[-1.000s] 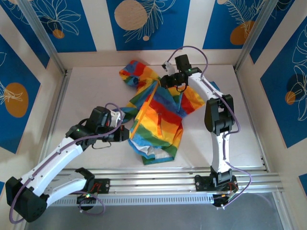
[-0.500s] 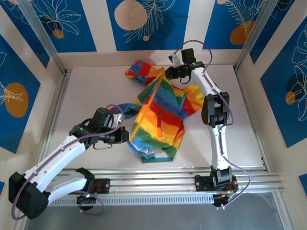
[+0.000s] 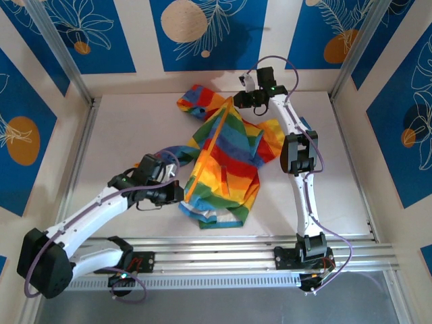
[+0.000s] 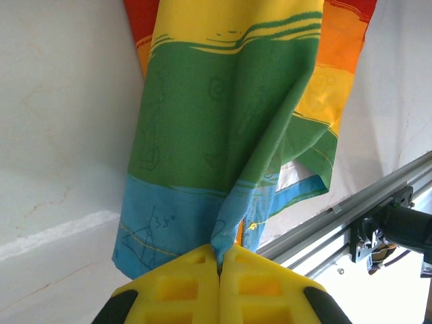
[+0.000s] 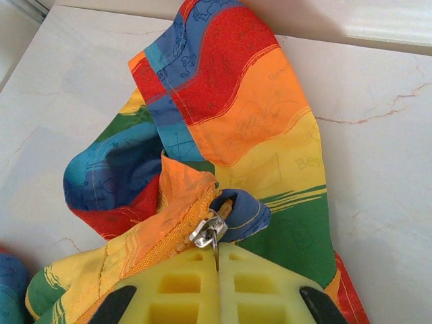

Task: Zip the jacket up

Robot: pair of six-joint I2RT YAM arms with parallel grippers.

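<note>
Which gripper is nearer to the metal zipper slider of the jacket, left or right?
Right. The right gripper is shut on the pull tab of the zipper slider, at the far end of the jacket. The left gripper pinches the blue hem at the near end.

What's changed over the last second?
The right pincer moved toward the far edge, drawing the zipper pull along and stretching the jacket straighter. The left pincer sank a little toward the table. Both stayed clamped; nothing let go.
</note>
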